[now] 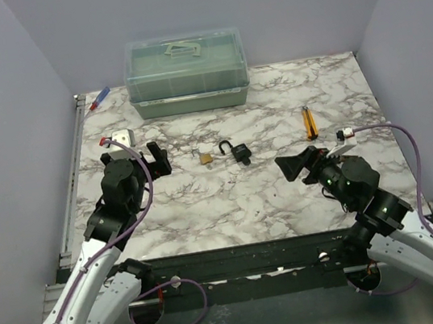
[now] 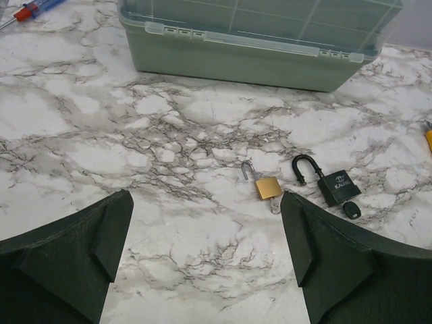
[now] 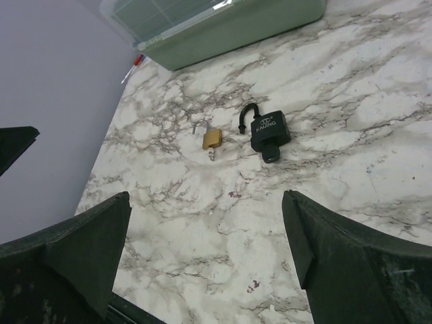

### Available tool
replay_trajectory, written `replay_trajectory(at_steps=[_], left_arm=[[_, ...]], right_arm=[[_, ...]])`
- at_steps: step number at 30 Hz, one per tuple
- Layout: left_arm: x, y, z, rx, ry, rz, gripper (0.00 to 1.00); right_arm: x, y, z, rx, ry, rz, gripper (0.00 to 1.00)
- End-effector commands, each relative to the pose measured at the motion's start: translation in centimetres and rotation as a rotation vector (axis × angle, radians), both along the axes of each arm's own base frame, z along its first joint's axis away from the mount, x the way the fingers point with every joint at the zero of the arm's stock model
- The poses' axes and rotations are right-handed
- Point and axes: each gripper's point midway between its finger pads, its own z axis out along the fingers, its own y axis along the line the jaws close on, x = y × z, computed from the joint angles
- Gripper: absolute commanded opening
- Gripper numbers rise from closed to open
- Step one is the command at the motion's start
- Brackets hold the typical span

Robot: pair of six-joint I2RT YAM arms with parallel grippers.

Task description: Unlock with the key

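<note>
Top, left-wrist and right-wrist views of my two arms over a white, grey-veined marble tabletop [image 1: 206, 204].

My left gripper [image 2: 204, 196] is released: its two dark fingers [image 2: 81, 256] stand wide apart with nothing between them but bare marble. My right gripper [image 3: 206, 196] is likewise released and empty, its fingers [image 3: 344, 263] spread. Both hover clear of every object.

The small key with a round black plastic head [image 2: 351, 210] lies flat on the tabletop near mid-table. Its head touches the bottom edge of the black padlock [image 2: 339, 187]. The blade is hidden, so I cannot tell whether it sits in the keyhole. The padlock lies on its side, one end of its looped shackle free of the body.

Just beside it, toward my left arm, lies a small brass padlock [image 2: 268, 187], its thin steel shackle also open at one end.

At the far edge stands a translucent green plastic box [image 1: 187, 73], lid shut. A red-and-blue screwdriver [image 1: 99, 98] lies by the far left corner. A slim orange tool [image 1: 307, 121] lies to the right.
</note>
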Motion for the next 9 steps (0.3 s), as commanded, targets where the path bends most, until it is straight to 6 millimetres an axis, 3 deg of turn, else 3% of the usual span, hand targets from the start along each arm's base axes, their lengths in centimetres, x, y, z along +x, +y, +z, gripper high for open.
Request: replay_trajectory(at_steps=[1, 9], left_arm=[[0.05, 0.74, 0.09, 0.006, -0.014, 0.033, 0.99], [-0.41, 0.65, 0.62, -0.007, -0.035, 0.018, 0.99]], right_arm=[[0.13, -0.94, -0.95, 0.010, 0.034, -0.055, 1.00], [0.59, -1.37, -0.99, 0.014, 0.037, -0.095, 1.00]])
